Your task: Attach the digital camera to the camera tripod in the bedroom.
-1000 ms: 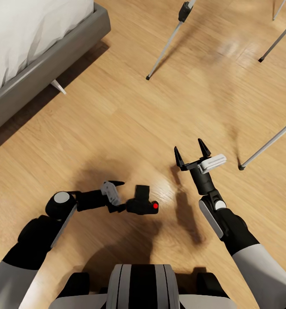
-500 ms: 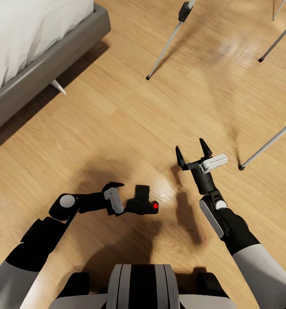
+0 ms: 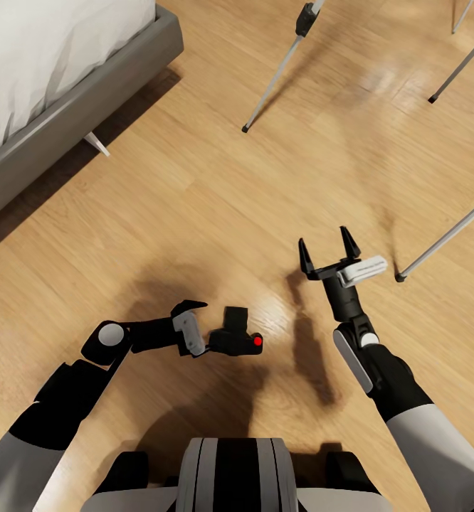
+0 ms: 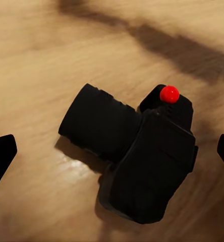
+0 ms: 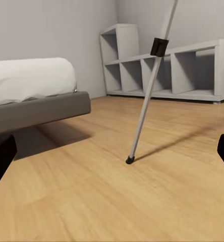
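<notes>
The digital camera (image 4: 134,156) lies on the floor (image 3: 194,192), rigid and probably light; the wide-spread left hand (image 3: 203,328) should pinch its flat body, not the lens.

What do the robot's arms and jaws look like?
Both arms have light grey upper sleeves, then black segments with round grey joint caps. The left gripper and right gripper each have two pointed black jaws and a pale grey block at the wrist.

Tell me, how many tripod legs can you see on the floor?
4: one leg top centre near the bed, two top right, one right beside the right gripper.
</notes>
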